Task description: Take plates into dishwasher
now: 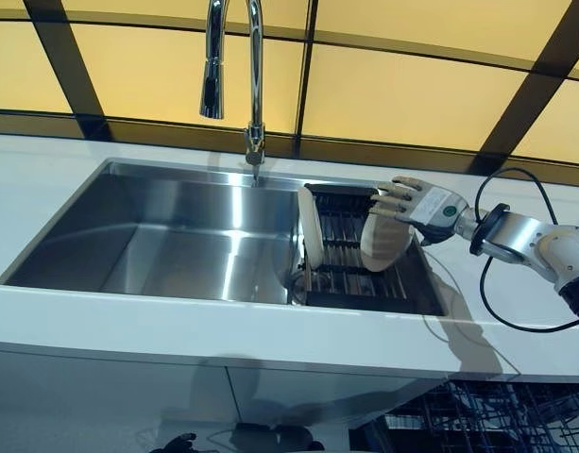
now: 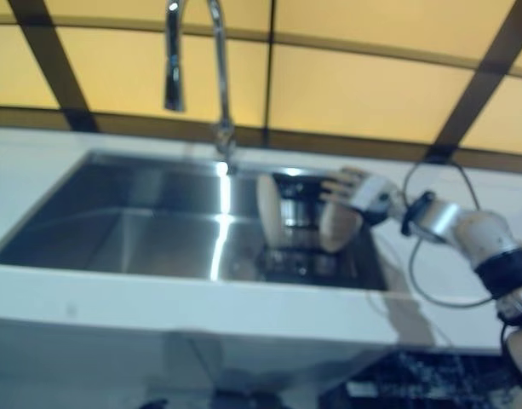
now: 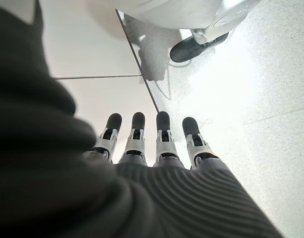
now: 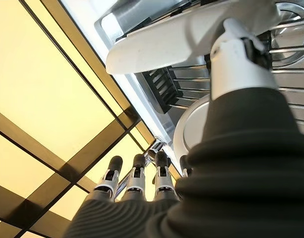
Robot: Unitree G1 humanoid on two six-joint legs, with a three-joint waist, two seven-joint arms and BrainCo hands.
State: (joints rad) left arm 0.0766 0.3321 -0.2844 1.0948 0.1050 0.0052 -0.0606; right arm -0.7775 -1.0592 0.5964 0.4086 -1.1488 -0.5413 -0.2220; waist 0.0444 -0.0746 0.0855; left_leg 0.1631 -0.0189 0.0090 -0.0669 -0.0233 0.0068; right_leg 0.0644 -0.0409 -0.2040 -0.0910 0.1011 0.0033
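Left eye view: right hand [image 1: 423, 204] at right of centre, on the upper edge of a plate [image 1: 383, 242] standing in the sink rack [image 1: 350, 274]; second plate [image 1: 311, 225] upright just left. Right wrist view: thumb [image 4: 234, 54] against a plate rim, fingers [image 4: 134, 181] straight past it, so contact looks loose, not clamped. Risk: plate slips off on the lift. Left wrist view: left hand [image 3: 156, 148] relaxed, empty, over floor.

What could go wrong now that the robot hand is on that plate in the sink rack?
The right hand touches the tilted plate with nearly straight fingers and the thumb on its rim, so the hold looks loose; the plate could slip and knock the rack. A second plate stands upright close by, so lifting sideways might tip it. The faucet hangs nearby, a possible snag.
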